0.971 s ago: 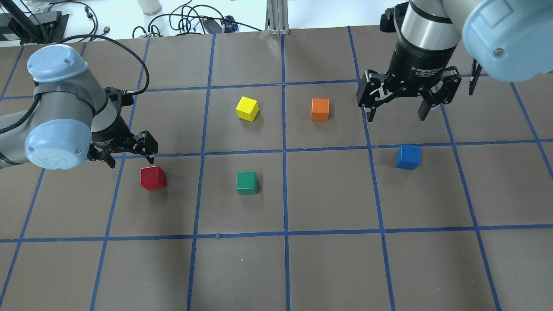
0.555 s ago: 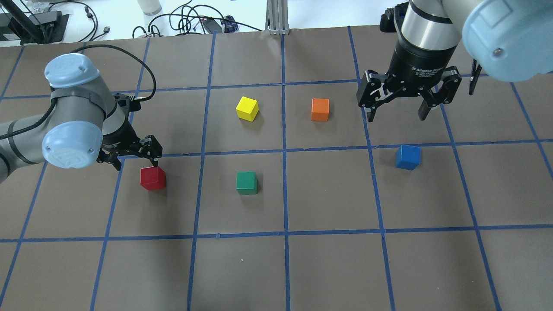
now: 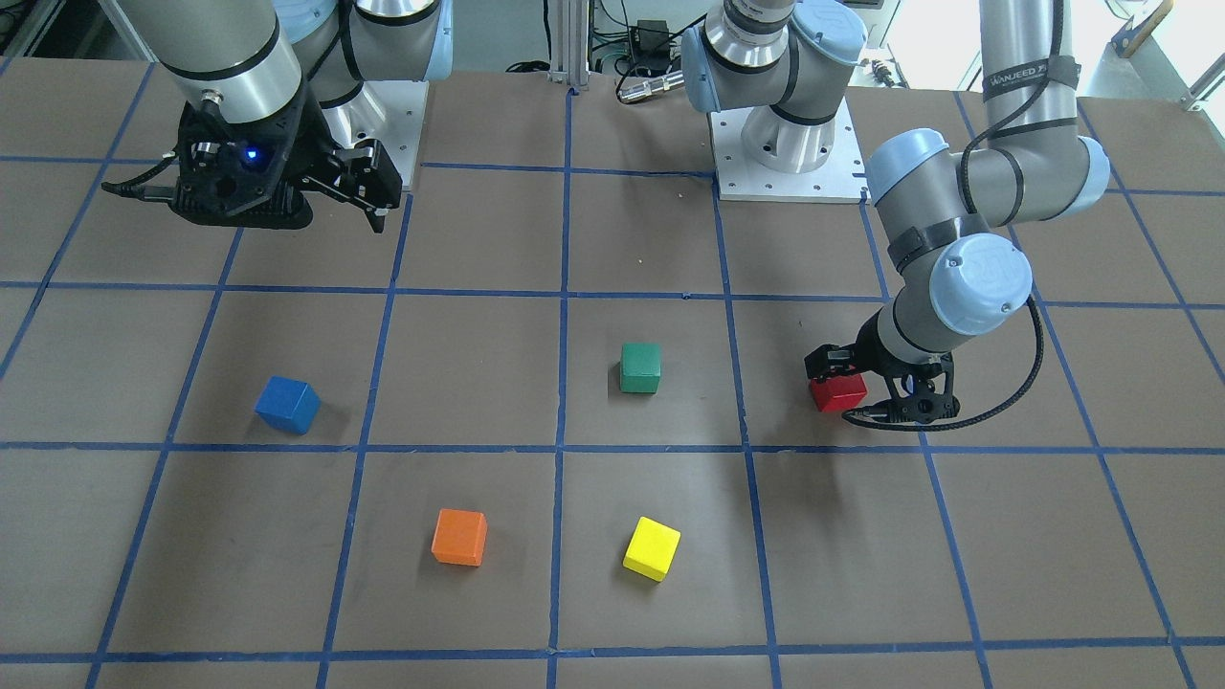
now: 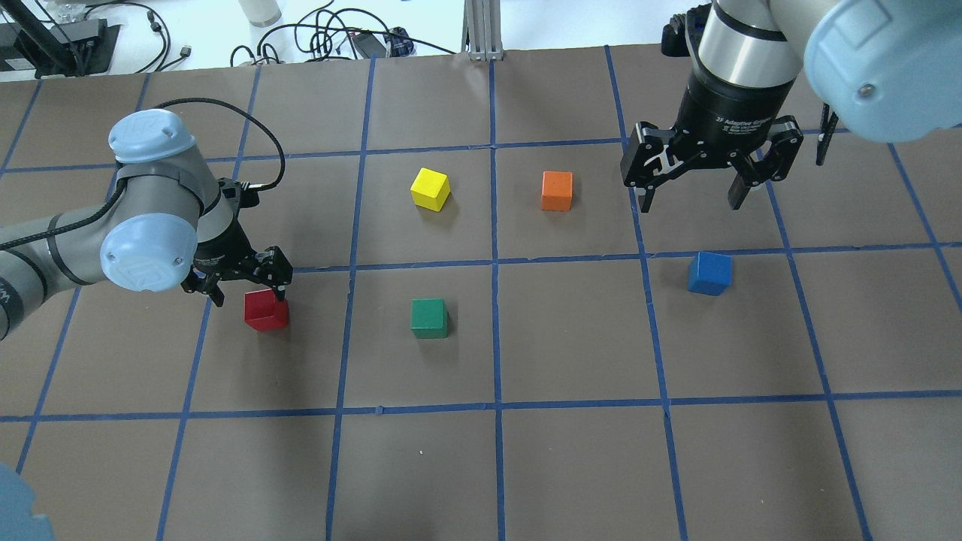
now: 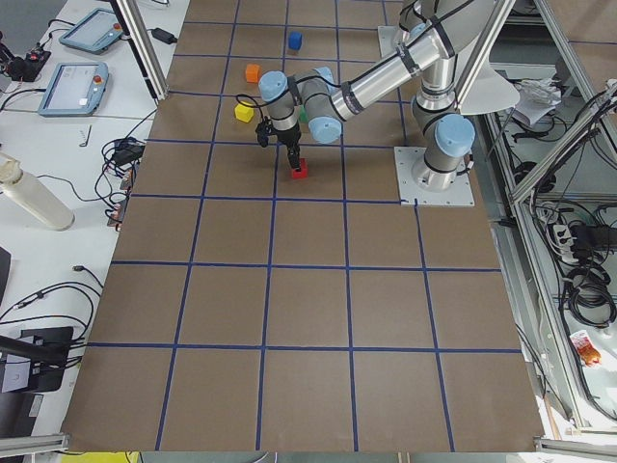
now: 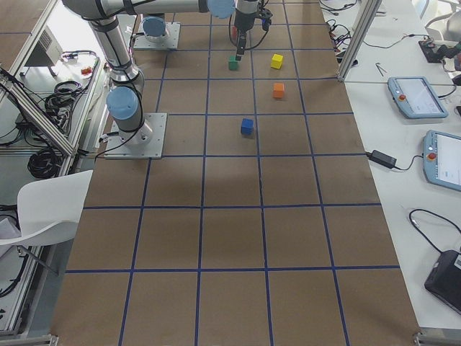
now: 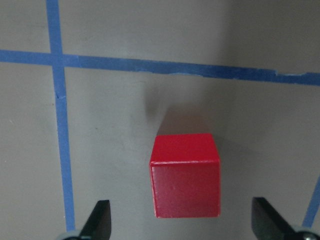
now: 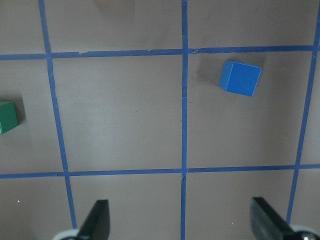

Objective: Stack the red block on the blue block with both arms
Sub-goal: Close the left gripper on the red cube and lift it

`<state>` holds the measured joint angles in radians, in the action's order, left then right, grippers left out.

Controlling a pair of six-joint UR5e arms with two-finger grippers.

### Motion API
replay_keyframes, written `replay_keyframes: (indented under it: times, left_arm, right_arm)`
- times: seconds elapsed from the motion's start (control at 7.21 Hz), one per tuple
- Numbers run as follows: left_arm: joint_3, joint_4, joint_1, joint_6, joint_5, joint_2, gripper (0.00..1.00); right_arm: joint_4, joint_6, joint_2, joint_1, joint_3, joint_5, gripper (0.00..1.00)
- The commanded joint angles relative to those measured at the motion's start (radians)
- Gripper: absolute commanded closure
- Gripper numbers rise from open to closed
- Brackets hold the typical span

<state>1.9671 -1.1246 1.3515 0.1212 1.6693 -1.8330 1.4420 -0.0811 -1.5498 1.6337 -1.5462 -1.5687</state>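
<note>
L gripper (image 4: 250, 294) sits low at the red block (image 4: 264, 315), jaws spread wide, one finger each side w/ gaps (wrist cam shows no contact), nothing held. Red block rests flat on the brown table (image 4: 571, 466), just beside a blue tape line (image 4: 421, 264). Mid-table: green cube (image 4: 429, 318), yellow cube (image 4: 431, 188), orange cube (image 4: 557, 191), all apart. Blue block (image 4: 709, 273) lies alone further right, well apart from red. R gripper (image 4: 691, 203) hangs above the table near it, jaws wide open, empty.

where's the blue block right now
In the overhead view the blue block sits in the right half, untouched, near the raised right pincer, with the orange block nearest.
</note>
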Motion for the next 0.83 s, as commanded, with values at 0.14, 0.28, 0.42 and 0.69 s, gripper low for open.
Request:
replay_keyframes:
  times: [0.14, 0.28, 0.42, 0.69]
  left_arm:
    - [0.003, 0.0, 0.0, -0.002, 0.003, -0.041, 0.0]
    - [0.001, 0.0, 0.0, -0.005, 0.003, -0.057, 0.11]
    - [0.001, 0.005, 0.0, -0.008, 0.003, -0.065, 0.38]
    - [-0.008, 0.012, 0.0, -0.003, 0.029, -0.066, 1.0]
  right_arm:
    - [0.001, 0.006, 0.002, 0.0, 0.0, 0.001, 0.0]
    - [0.001, 0.007, 0.002, 0.0, -0.002, 0.001, 0.0]
    - [0.003, 0.006, 0.004, 0.0, -0.002, 0.001, 0.0]
    - [0.003, 0.003, 0.002, 0.0, -0.002, 0.001, 0.0]
